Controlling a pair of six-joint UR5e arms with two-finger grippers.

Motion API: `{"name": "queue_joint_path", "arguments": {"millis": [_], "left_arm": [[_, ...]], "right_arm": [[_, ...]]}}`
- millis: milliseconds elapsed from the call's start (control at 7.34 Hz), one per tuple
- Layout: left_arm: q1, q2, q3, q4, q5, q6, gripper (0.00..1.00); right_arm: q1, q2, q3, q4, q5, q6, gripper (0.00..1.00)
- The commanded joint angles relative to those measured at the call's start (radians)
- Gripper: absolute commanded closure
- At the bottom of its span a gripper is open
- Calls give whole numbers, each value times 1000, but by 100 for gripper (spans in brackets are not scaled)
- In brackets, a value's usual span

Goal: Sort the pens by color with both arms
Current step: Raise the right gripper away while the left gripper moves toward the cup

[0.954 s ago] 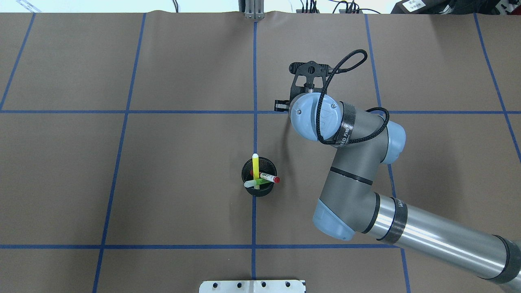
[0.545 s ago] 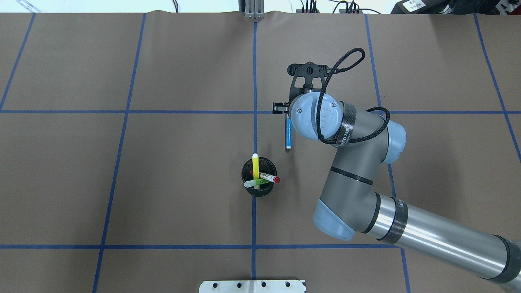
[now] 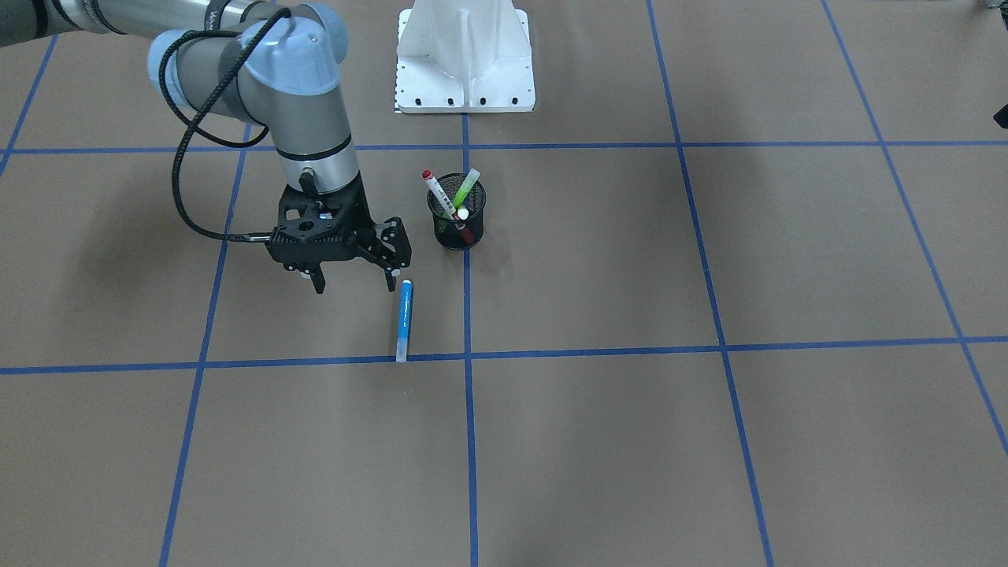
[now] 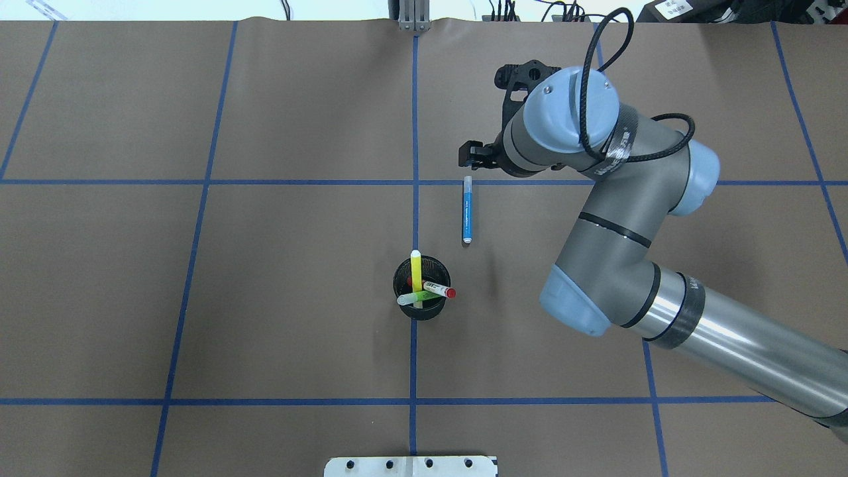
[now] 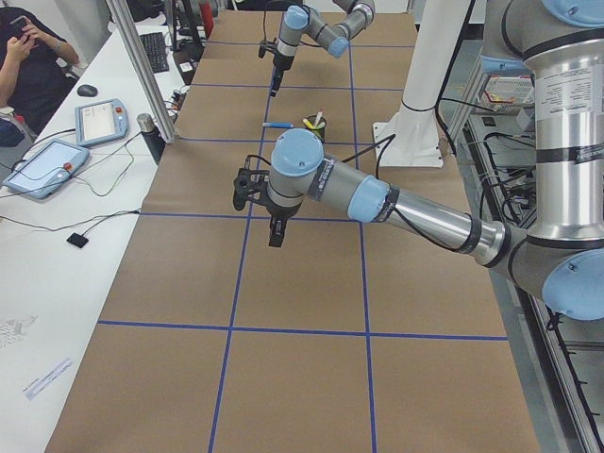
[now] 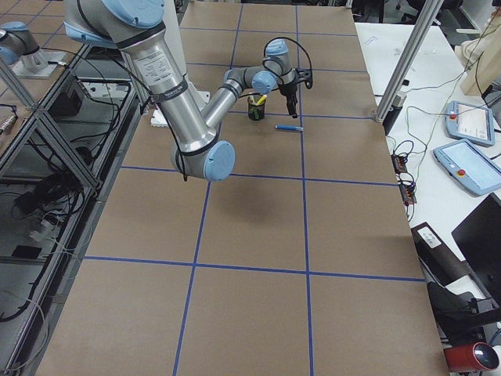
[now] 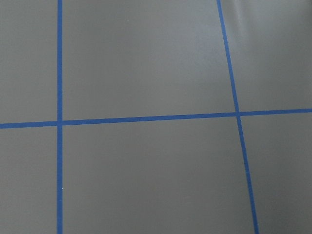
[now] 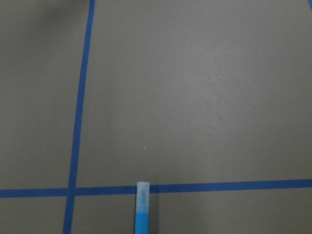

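The blue pen with its clear cap lies flat on the table, apart from the cup; it also shows in the overhead view and the right wrist view. My right gripper is open and empty, raised just beyond the pen's end. The yellow pen, the red-capped white pen and the lime green pen stand in the black mesh cup. My left gripper shows only in the exterior left view, over bare table far from the pens; I cannot tell if it is open.
The white pedestal base stands at the robot's side of the table. Blue tape lines divide the brown table into squares. An operator and tablets sit at a side desk.
My right arm has risen and moved toward the table's far side. The blue pen, hidden under the wrist one second ago, now lies fully in view. The cup and its pens have not moved.
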Motion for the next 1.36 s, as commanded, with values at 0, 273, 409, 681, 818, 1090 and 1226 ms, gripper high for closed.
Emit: {"name": "queue_joint_path", "arguments": {"millis": [0,273,409,681,818,1090,1226], "left_arm": [[79,-111,-26,111,0,-195,0],[183,-215,-77,222,12,-407,1],[192,-281,-86,303,12,-452,0],[338,-475,-74,306,24,-808,0],[407,-534,-74,307,61,-909,0],[530,-626,-11,312,77,-975,0],[566,-688,50,310,77,-976,0]], "right_arm": [[78,-8,23,-80,159,-77,2],[119,-13,22,-80,268,-95,2],[127,-13,23,-78,277,-103,2],[133,-11,22,-78,282,-117,2],[151,-11,20,-78,297,-149,1],[205,-24,5,-77,334,-179,1],[222,-40,5,-74,351,-207,1]]}}
